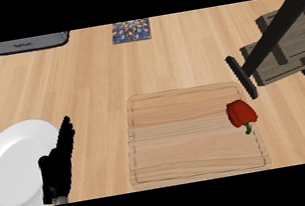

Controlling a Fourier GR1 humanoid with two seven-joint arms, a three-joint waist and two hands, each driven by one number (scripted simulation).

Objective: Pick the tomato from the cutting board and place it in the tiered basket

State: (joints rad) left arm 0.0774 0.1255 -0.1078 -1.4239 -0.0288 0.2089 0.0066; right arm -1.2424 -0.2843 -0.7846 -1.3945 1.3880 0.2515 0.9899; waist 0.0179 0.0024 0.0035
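Head view, task's thing: I see a red vegetable (241,113) with a green stem lying on the cutting board (191,139), near its right edge. To me it looks more like a red pepper than a tomato, but it is the only item there, so I treat it as the target.

Head view, cutting board: it lies flat on the tabletop (106,72), central and low in view, which I judge keeps the target within reach of either arm.

Head view, tiered basket: the wooden tiered basket (288,46) on its dark post stands at the upper right, just beyond the board's right corner; that side favours a right-arm carry, in my judgement.

Head view, left hand: my left hand (57,164) shows at the lower left, over the rim of a white plate (9,169). Its fingers (65,135) are straight and released, grasping nothing; it is resting.

Head view, right hand: not visible. A dark rounded shape at the right edge I cannot identify.

Head view, progress: I judge the pick not yet begun.
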